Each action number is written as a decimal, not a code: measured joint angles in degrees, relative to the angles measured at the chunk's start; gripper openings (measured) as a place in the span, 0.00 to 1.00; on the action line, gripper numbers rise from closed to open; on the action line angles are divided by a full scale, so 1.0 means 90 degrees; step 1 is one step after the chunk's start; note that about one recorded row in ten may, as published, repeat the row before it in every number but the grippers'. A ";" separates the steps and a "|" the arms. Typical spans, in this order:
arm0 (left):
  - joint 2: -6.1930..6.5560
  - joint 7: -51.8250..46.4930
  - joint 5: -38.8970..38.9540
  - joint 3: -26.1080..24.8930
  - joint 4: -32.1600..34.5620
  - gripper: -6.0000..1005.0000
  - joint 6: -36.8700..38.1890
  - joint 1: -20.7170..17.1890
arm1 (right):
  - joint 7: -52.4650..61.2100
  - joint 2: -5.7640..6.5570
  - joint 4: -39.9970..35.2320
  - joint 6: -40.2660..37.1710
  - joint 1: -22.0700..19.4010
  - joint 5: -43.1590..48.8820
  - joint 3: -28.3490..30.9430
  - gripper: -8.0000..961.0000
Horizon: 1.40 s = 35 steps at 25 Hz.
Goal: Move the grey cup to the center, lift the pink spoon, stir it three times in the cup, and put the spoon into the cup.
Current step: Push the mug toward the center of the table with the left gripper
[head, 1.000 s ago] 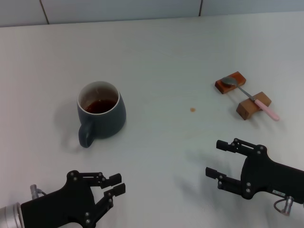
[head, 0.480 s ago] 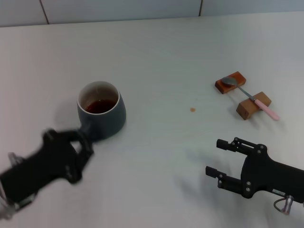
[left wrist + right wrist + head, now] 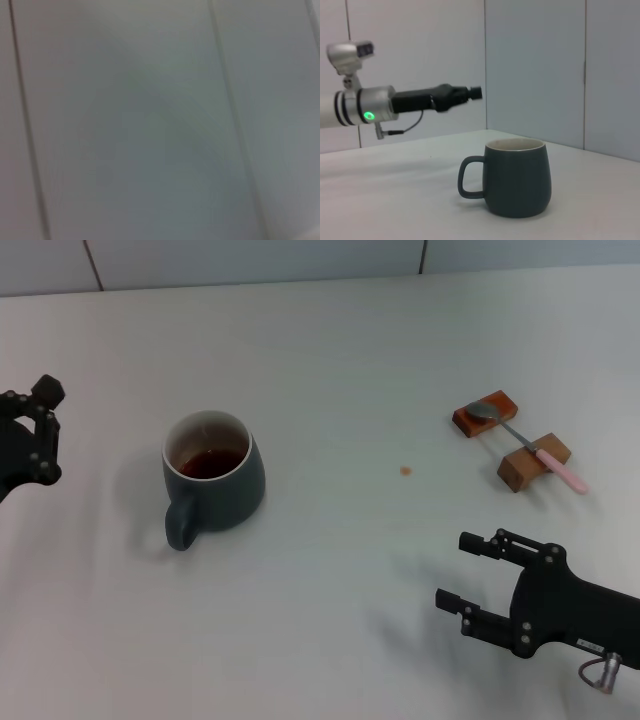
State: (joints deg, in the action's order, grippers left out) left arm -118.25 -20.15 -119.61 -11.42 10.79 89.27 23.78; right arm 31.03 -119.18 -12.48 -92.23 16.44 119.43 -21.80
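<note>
The grey cup (image 3: 213,480) stands left of the table's middle, holding dark liquid, its handle turned toward me. It also shows in the right wrist view (image 3: 517,177). The pink spoon (image 3: 530,448) lies at the right across two brown wooden blocks, its bowl on the far block (image 3: 484,412) and its pink handle over the near block (image 3: 532,462). My left gripper (image 3: 30,435) is raised at the left edge, well left of the cup; it shows from the side in the right wrist view (image 3: 470,93). My right gripper (image 3: 453,569) is open and empty at the front right.
A small brown spot (image 3: 405,471) marks the white table (image 3: 340,360) between the cup and the blocks. A pale panelled wall runs behind the table. The left wrist view shows only that wall.
My left arm has swung from the table's front edge, past the cup's handle side, up to the left edge. The right gripper, cup and spoon have stayed put.
</note>
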 joint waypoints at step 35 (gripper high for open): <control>-0.0066 0.2589 0.0025 0.0231 -0.1969 0.00 -0.2867 0.0420 | 0.0009 -0.0005 0.0000 0.0063 0.0045 -0.0028 0.0046 0.72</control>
State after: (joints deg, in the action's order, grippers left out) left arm -118.85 3.15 -119.38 -9.35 -6.93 63.46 27.56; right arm 31.11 -119.22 -12.48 -91.66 16.85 119.18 -21.39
